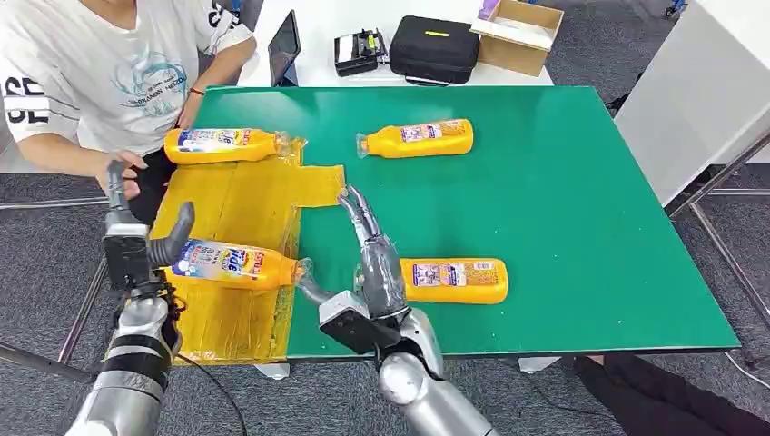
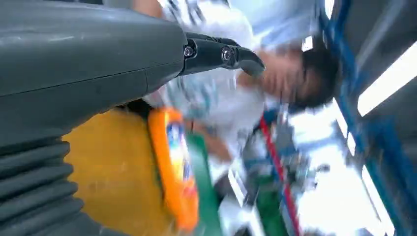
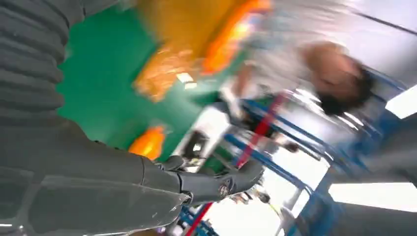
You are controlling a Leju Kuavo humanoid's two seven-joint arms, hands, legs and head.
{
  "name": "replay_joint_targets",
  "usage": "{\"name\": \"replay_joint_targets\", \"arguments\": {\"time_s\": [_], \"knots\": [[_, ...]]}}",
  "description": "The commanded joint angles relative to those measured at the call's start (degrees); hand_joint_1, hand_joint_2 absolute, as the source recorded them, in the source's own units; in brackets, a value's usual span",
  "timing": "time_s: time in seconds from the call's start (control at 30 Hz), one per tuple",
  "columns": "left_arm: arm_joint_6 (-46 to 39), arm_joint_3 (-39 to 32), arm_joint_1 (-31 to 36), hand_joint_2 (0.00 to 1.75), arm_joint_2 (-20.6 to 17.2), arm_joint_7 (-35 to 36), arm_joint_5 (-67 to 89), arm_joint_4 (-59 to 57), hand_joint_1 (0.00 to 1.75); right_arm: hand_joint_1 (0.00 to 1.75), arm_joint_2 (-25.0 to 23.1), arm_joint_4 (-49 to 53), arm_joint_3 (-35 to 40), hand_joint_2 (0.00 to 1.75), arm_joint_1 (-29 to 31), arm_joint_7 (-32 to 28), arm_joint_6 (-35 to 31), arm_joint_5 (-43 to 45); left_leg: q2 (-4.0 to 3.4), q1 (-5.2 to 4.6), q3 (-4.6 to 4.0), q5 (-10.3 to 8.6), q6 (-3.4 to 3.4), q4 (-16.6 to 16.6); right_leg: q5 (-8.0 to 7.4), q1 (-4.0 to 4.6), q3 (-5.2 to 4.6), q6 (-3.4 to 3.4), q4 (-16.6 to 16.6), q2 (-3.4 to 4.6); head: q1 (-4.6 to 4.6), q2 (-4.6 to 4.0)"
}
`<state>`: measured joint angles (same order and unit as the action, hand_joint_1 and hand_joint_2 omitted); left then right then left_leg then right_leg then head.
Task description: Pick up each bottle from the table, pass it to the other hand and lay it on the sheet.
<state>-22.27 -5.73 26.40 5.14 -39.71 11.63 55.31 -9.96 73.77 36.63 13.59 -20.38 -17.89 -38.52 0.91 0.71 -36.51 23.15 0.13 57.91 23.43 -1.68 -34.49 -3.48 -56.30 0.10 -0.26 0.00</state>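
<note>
Over the yellow sheet [image 1: 231,204], at the desk's [image 1: 581,200] left edge, the left hand [image 1: 136,241] is open and empty above a bottle's base end, and the bottle is lying on the sheet with its clear neck pointing toward the right hand [image 1: 374,259]. That hand is standing beside the neck with fingers straight and spread, gripping nothing; whether its thumb is touching the neck cannot be told. The posture suggests the hand-over and the laying-down step are complete, the bottle now resting on its side. A second bottle [image 1: 222,145] is already lying along the sheet's far edge, with bare sheet between it and the first one. Two more bottles are waiting on the green surface: a far bottle [image 1: 418,139] beyond the sheet's corner and a near bottle [image 1: 454,280] just beside the right hand, within its reach for the next pick. A seated person [image 1: 109,73] is resting a hand near the sheet's far left corner.
</note>
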Motion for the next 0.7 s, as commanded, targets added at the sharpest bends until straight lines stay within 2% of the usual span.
{"name": "replay_joint_targets", "arguments": {"time_s": [0.03, 0.17, 0.2, 0.23, 0.7], "knots": [[5.71, -10.89, -16.44, 1.75, 3.78, 1.27, -1.33, 13.08, 0.0, 0.0, 19.94, -4.53, -4.2, 1.75, 9.52, 8.19, 14.36, -3.51, -0.17, -0.08, 0.28, 0.05, 0.09, -0.1, -0.01, -0.07, 0.25, 0.03, 0.16, 0.13, 0.0, 0.0], [6.81, -9.75, -15.95, 1.75, 4.94, 1.11, 0.33, 11.84, 0.0, 0.0, 19.44, -6.41, -4.29, 1.75, 8.54, 10.4, 16.89, -3.54, 0.04, -0.07, 0.04, 0.04, 0.06, -0.01, 0.02, -0.07, 0.1, 0.05, 0.12, -0.01, 0.0, 0.0], [6.9, -9.46, -15.5, 1.75, 5.04, 1.41, 0.51, 11.22, 0.0, 0.0, 19.29, -7.32, -4.2, 1.75, 8.43, 10.65, 17.01, -3.43, -0.06, -0.01, 0.34, 0.21, 0.1, 0.05, 0.14, 0.02, 0.44, 0.2, 0.17, 0.01, 0.02, 0.0], [7.04, -8.83, -15.2, 1.75, 4.85, 1.69, 1.16, 10.62, 0.0, 0.0, 19.41, -8.33, -3.76, 1.75, 8.55, 11.42, 17.92, -3.29, 0.1, -0.07, 0.12, 0.09, 0.06, 0.01, 0.07, -0.05, 0.22, 0.11, 0.12, -0.07, 0.0, 0.0], [7.18, -5.22, -11.96, 1.75, 4.22, 1.87, 4.58, 4.48, 0.0, 0.0, 19.59, -14.62, -0.5, 1.75, 8.78, 11.61, 20.51, -1.0, 0.1, -0.01, 0.18, 0.11, 0.06, 0.01, 0.08, 0.05, 0.28, 0.14, 0.11, -0.06, 0.02, 0.0]]}}
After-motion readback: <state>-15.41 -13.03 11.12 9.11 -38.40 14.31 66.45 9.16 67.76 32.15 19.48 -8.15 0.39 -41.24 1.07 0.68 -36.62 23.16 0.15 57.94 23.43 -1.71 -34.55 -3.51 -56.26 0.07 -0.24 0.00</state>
